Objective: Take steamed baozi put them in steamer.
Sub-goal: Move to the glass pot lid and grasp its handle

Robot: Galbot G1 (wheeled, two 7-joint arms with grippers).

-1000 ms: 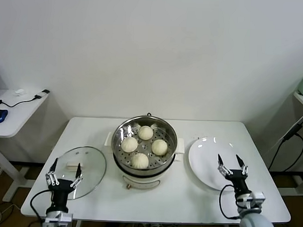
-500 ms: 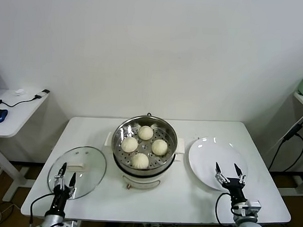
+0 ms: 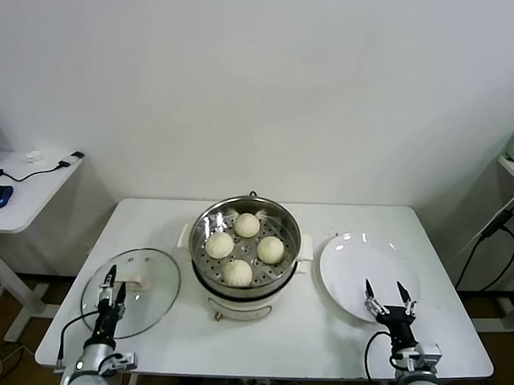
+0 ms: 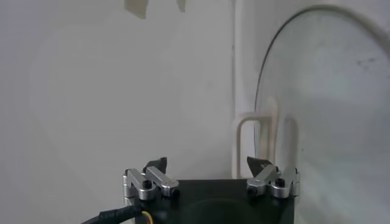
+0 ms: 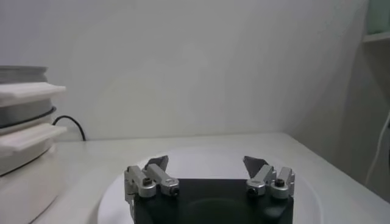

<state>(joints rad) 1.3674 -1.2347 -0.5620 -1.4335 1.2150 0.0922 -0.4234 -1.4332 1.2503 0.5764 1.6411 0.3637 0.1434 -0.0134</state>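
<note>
Right gripper [image 3: 381,291] spread over plate [image 3: 347,272], nearly level

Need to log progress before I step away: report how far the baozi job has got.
Looks done: all four steamed baozi sit on the perforated tray inside the steamer, and the white plate is bare. In hand: nothing; the left gripper over the glass lid and the right gripper at the plate's near edge are both open and empty. Left: no bun remains outside.

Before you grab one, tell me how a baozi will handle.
The baozi looks soft and puffy, so hard jaws would likely dent it. Round, so it may roll if nudged. Probably light; its smooth skin might slip.
</note>
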